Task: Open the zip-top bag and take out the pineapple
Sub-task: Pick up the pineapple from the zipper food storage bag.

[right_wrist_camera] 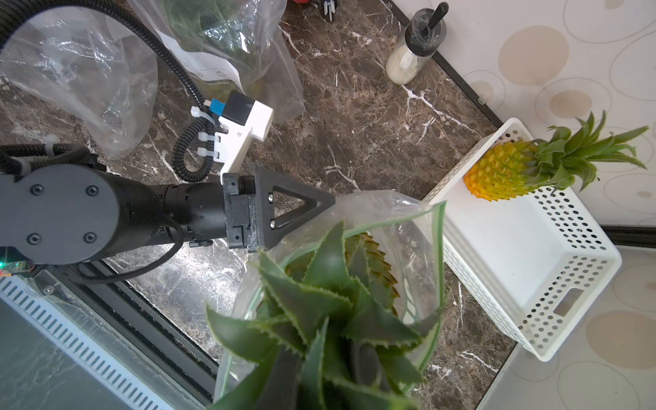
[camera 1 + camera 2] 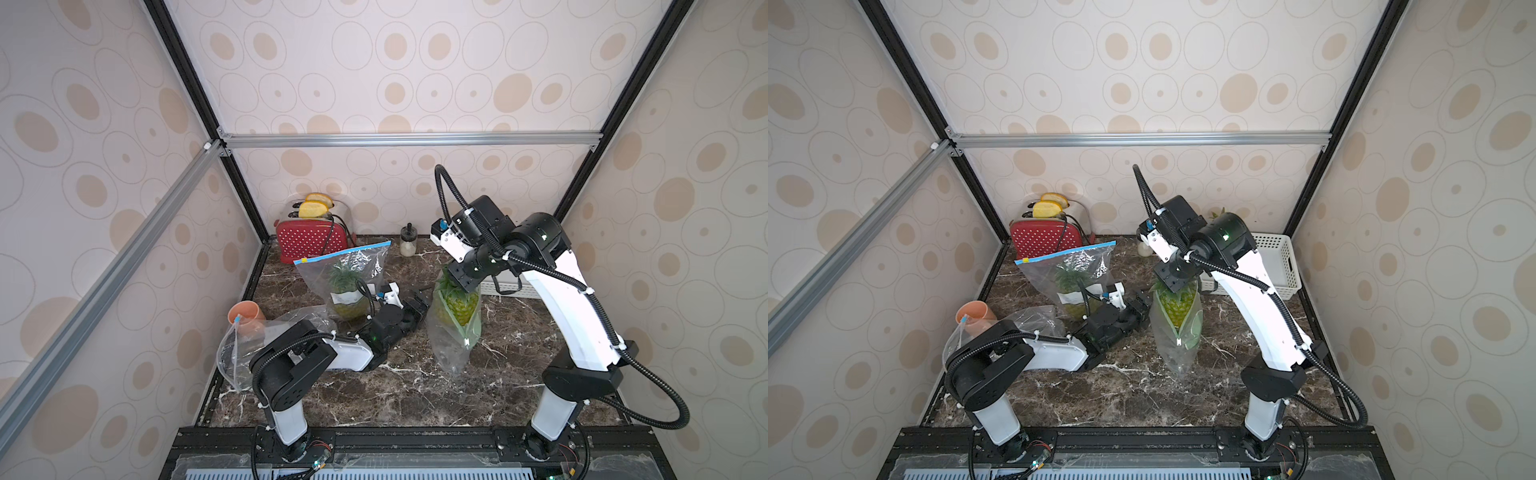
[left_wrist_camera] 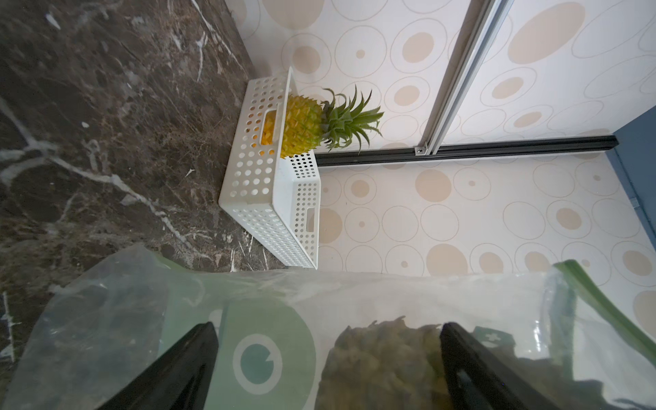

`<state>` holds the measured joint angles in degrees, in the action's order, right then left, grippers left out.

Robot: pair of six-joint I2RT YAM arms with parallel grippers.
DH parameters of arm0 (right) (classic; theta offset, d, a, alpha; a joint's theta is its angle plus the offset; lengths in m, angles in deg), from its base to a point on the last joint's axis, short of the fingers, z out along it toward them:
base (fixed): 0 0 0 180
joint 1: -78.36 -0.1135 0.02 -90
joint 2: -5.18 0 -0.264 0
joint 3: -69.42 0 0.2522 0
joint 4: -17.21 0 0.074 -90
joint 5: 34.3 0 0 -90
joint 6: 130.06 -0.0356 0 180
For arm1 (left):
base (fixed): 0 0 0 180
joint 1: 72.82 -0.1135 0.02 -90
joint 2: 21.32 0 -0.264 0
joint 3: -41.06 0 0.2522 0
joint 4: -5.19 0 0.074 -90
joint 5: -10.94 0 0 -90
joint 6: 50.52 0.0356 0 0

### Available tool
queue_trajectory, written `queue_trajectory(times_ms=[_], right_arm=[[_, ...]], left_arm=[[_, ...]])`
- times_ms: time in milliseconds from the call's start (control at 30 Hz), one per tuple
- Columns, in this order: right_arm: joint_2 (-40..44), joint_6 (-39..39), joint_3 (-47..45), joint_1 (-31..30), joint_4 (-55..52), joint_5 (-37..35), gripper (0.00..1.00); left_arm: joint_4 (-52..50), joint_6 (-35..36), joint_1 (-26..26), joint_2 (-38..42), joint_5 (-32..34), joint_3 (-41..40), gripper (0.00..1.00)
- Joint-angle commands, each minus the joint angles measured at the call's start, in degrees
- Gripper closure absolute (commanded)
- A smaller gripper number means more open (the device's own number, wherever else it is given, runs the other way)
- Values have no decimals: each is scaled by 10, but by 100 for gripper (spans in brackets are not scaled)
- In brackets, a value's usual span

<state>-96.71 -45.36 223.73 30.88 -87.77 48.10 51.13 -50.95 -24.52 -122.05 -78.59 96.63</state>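
Clear plastic with a green print: the zip-top bag [image 2: 453, 349] stands upright mid-way across the dark marble table [image 2: 374, 395] with its mouth spread open. The pineapple [image 2: 457, 309] sits inside, and its crown [image 1: 319, 312] pokes out of the mouth.

The right wrist view shows me the green seal ringing the fruit and dark fingers buried among the leaves. From that I read the right gripper [image 2: 462, 279] as clamped on the crown. The left wrist view adds what the top views blur: the left gripper [image 2: 419, 309] is spread wide, its fingers [image 3: 177, 369] at the bag's side and pinching nothing.

The white basket [image 2: 1277, 257] in the far right corner holds a second pineapple [image 3: 301, 127]. In a top view my right arm covers most of that basket. Behind the left gripper a blue-sealed bag [image 2: 345, 270] leans with another fruit inside. Around it are a red toaster [image 2: 309, 243], a jar [image 2: 408, 241], a terracotta cup [image 2: 245, 316] and an empty clear bag [image 2: 232, 357].

The right arm arches high and comes down on the crown from above. The left arm lies low, stretched across the table toward the bag
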Motion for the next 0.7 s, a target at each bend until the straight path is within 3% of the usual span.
queue_trajectory(times_ms=[0, 133, 233, 333, 500, 667], right_arm=[[25, 13, 45, 8, -1, -10, 100], [25, 16, 48, 31, -9, -15, 100], [37, 18, 27, 48, 6, -6, 100], [42, 18, 22, 59, 12, 1, 100], [38, 18, 23, 64, 14, 11, 100], [35, 18, 24, 64, 14, 13, 100]], left_arm=[[-7, 1, 8, 2, -12, 8, 1], [-39, 46, 13, 36, -37, -18, 1], [-248, 158, 33, 119, -56, 4, 1], [-459, 285, 67, 198, -22, 45, 1], [-511, 344, 81, 240, -32, 40, 1], [-540, 398, 123, 163, -32, 111, 1]])
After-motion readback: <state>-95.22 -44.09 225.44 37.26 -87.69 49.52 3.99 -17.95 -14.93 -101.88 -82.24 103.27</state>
